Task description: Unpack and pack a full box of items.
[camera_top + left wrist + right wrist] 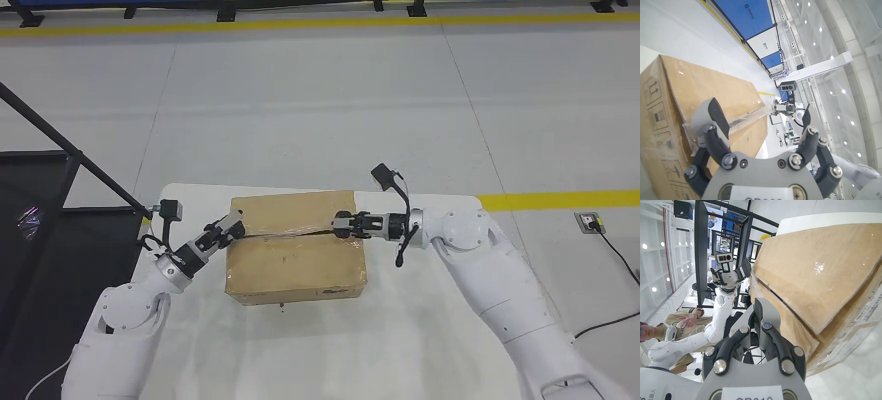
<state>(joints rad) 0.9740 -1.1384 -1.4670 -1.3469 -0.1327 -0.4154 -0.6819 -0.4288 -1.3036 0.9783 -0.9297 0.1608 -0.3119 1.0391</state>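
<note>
- Top view: camera is sitting above the arms and looking down from well off on the white table (300, 340). It is taking in the cardboard box (295, 262), both arms and the floor beyond.
- Left wrist view: camera is sitting just behind the left gripper (761, 111), close to the box. It is facing along the top seam and the clear tape strip (753, 117) toward the right gripper (773, 109), far off.
- Right wrist view: camera is sitting just behind the right gripper and facing the opposite way along the same seam, with the left gripper showing at the box's far end.
- Shared: all three views are covering the box top, and the wrist views are facing each other across it.
</note>
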